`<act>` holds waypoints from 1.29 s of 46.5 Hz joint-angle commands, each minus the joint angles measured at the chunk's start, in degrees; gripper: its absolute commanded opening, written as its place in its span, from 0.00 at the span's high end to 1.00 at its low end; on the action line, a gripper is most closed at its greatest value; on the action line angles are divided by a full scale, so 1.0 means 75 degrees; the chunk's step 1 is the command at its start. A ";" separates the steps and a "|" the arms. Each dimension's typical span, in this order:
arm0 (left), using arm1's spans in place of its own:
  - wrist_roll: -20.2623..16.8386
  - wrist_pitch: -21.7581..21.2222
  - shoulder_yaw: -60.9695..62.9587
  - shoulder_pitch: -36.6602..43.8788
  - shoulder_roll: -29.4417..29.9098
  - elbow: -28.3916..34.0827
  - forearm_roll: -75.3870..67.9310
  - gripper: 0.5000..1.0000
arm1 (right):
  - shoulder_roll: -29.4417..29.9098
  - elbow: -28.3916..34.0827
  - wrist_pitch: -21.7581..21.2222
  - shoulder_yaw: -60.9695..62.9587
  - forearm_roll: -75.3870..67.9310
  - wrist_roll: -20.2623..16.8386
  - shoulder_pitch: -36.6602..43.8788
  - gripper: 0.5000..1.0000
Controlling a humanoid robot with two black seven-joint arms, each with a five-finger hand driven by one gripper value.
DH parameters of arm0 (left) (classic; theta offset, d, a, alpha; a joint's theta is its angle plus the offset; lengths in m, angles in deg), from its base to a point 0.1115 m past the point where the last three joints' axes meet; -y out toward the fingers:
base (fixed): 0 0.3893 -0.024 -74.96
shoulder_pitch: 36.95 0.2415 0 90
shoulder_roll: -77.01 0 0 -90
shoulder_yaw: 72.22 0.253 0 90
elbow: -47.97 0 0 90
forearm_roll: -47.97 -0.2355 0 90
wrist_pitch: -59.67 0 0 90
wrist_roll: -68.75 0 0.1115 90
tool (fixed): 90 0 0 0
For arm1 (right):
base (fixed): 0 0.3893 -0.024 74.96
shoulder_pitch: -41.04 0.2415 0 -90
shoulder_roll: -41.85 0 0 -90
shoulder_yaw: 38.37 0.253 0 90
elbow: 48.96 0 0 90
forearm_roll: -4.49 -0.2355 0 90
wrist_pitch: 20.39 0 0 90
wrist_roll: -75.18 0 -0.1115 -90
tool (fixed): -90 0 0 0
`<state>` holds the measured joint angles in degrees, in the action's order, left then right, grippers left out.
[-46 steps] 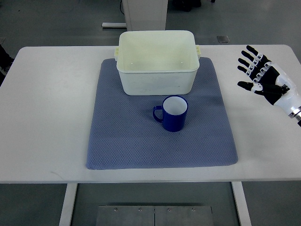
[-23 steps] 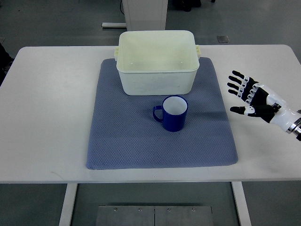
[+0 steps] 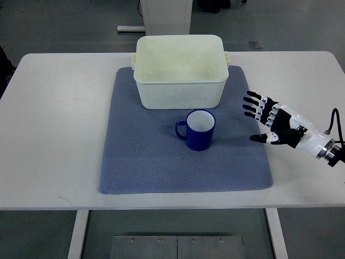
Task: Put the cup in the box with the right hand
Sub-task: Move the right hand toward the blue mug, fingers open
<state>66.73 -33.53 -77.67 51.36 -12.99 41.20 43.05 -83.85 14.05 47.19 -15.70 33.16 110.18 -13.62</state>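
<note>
A dark blue cup (image 3: 198, 130) with a white inside stands upright on the blue-grey mat (image 3: 151, 162), its handle pointing left. Just behind it sits the cream plastic box (image 3: 179, 70), empty, with small handles at its sides. My right hand (image 3: 255, 120) reaches in from the right edge, low over the mat's right border, fingers spread and holding nothing. It is about a hand's width to the right of the cup and does not touch it. The left arm does not show.
The mat lies in the middle of a white table (image 3: 54, 124). Beyond the far edge stands a white post (image 3: 166, 16) on a grey floor. Bare tabletop lies to the left and right of the mat.
My right hand has come down and to the left, from over the bare table at the far right to the mat's right border, closer to the cup. Cup and box have not moved.
</note>
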 commanded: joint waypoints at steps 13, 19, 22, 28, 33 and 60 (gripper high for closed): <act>0.0000 0.0005 0.0000 0.0004 0.0000 -0.0001 0.0000 0.00 | 0.0518 -0.0023 0.0188 0.0001 0.0115 0.0000 -0.0047 0.00; 0.0000 -0.0006 0.0000 0.0004 0.0000 -0.0001 0.0000 0.00 | 0.0811 -0.0046 0.0680 -0.0011 0.0127 0.0000 -0.0059 0.00; 0.0000 -0.0006 0.0000 0.0004 0.0000 -0.0001 0.0000 0.00 | 0.0951 -0.0058 0.0821 -0.0011 0.0127 0.0000 -0.0082 0.00; 0.0000 0.0005 0.0000 0.0004 0.0000 -0.0001 0.0000 0.00 | 0.1221 -0.0129 0.1044 -0.0046 0.0138 0.0000 -0.0118 0.00; 0.0000 0.0005 0.0000 0.0004 0.0000 -0.0001 0.0000 0.00 | 0.1361 -0.0164 0.1161 -0.0128 0.0139 0.0000 -0.0118 0.00; 0.0000 0.0005 0.0000 0.0004 0.0000 -0.0001 0.0000 0.00 | 0.1994 -0.0199 0.2181 -0.0316 0.0174 0.0000 -0.0094 0.00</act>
<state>66.73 -33.53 -77.67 51.39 -12.99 41.18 43.05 -69.27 12.58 62.85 -17.93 34.37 110.18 -14.37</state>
